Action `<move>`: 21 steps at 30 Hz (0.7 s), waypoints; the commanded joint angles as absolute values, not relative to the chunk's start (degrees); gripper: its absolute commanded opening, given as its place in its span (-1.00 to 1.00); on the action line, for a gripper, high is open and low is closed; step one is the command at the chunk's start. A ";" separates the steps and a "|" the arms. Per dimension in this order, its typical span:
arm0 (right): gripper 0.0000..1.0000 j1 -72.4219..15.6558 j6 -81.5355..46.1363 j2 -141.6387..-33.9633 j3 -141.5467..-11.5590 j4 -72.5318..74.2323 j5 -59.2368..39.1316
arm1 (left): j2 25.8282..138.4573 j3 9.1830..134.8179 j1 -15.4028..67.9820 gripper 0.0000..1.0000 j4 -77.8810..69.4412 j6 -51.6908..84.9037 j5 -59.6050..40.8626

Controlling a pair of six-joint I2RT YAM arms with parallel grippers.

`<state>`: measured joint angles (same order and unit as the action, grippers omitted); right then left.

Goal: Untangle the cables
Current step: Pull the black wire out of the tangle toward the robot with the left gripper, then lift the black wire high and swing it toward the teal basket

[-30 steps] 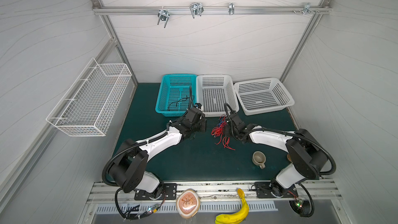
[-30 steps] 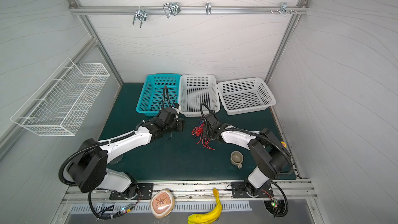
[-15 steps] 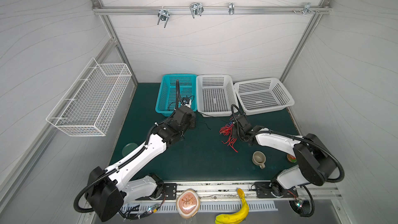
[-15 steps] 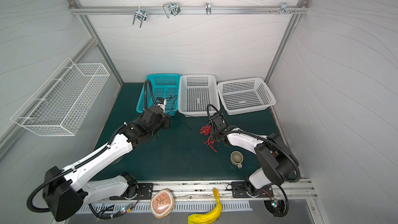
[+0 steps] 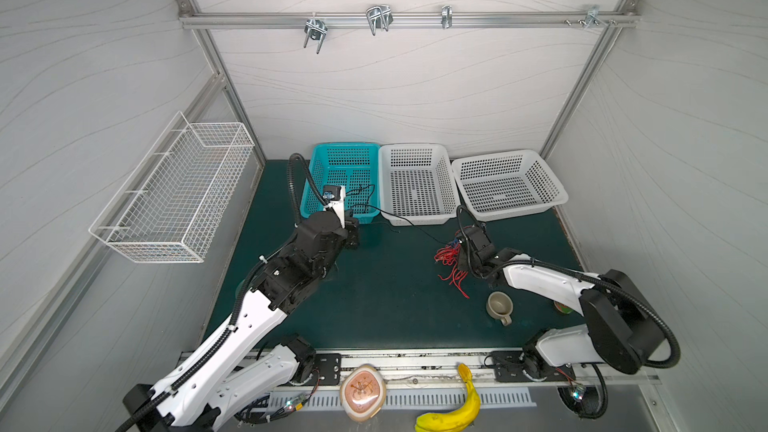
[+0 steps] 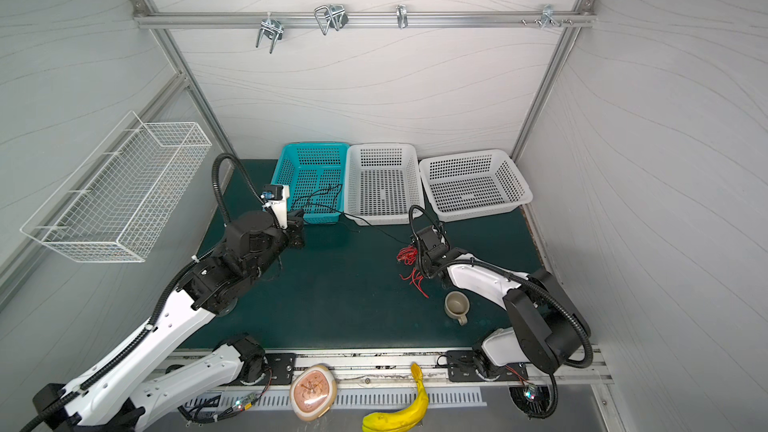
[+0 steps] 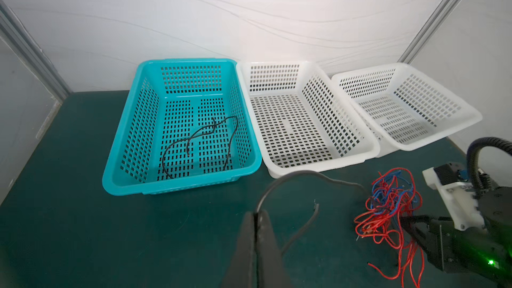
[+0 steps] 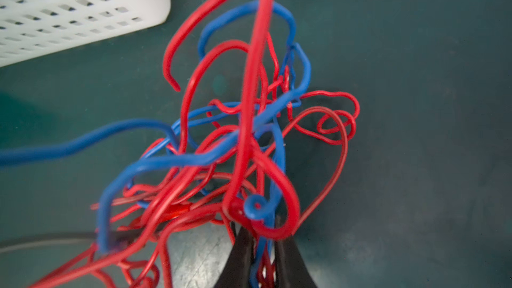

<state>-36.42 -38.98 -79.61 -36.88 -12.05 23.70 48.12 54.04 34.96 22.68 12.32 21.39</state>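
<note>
Right of centre in both top views, on the green mat (image 5: 390, 309): the tangle (image 5: 451, 257) of red and blue cables. Loose red ends trail toward the mug (image 5: 498, 305) at lower right.

- My right claw (image 8: 259, 234) is clamped on a few red and blue strands at the tangle's base. That's my anchor.
- My left claw (image 7: 257, 214) is pinched shut on one black cable (image 7: 304, 174), gripped close to one end with a short tail hanging free. It sits left of centre, just below the teal basket (image 5: 345, 145).
- The black cable runs across the middle to the tangle. I can't tell how deep it goes in.

How I'd do this pull:
- Hold the right claw dead steady, with no lift and no twist.
- Draw the left claw away along the cable's own line, toward the left edge, slow and level.
- Watch the tangle. If the whole bundle drags or a blue loop cinches, I'd stop, back off, and come at it from another angle.
- Don't yank. The pinch is on a thin wire and would probably slip.
- Once it's free, drop it in the teal basket, where another black wire (image 7: 194, 139) already lies.
- Keep the red ends clear of the mug.
</note>
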 commanded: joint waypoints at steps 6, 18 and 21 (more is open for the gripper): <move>-0.64 -34.55 -40.54 -75.62 -33.83 -13.67 26.44 | 41.48 56.87 34.72 -1.00 22.37 10.77 28.37; -0.59 -33.46 -39.29 -74.17 -32.35 -11.85 25.50 | 36.65 60.47 34.73 -1.00 24.99 10.57 28.91; -0.58 -33.45 -39.24 -74.53 -32.24 -10.54 24.62 | 36.97 62.44 34.78 -1.00 25.14 10.30 27.35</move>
<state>-33.82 -39.13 -75.11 -32.91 -11.49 24.64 37.23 58.76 34.92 26.13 10.92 28.27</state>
